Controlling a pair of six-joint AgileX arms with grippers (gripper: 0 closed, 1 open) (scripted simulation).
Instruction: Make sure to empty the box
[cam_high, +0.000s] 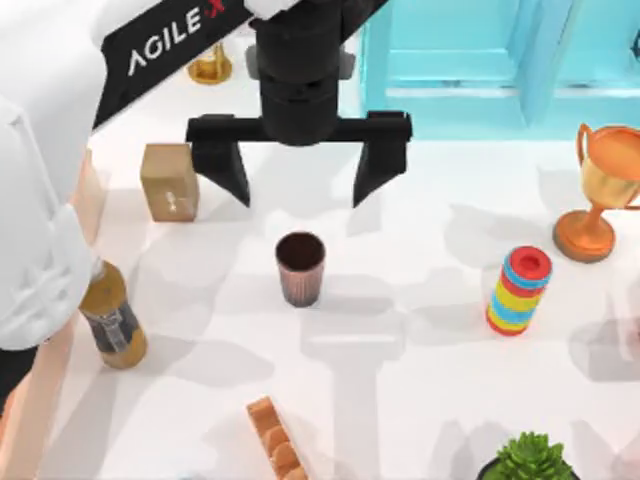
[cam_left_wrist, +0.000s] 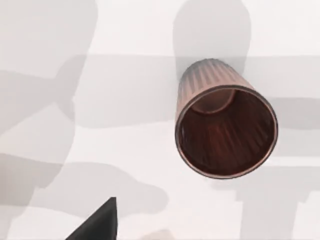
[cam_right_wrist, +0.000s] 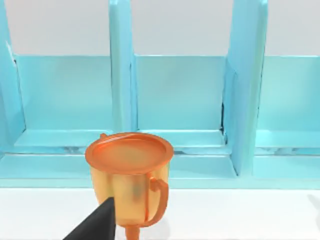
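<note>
The left gripper (cam_high: 298, 178) is held above the table, its two black fingers spread wide and nothing gripped between them. A ribbed brown cup (cam_high: 300, 267) stands upright just below the open fingers, empty inside, as the left wrist view confirms (cam_left_wrist: 225, 131). The box (cam_high: 40, 395) lies to the gripper's left at the table's left edge, largely hidden by the white arm; an amber bottle (cam_high: 112, 318) leans beside its wall. The right gripper's state cannot be told; one dark finger (cam_right_wrist: 97, 224) is seen before an orange trophy (cam_right_wrist: 131, 175) and a blue shelf (cam_right_wrist: 175, 95).
</note>
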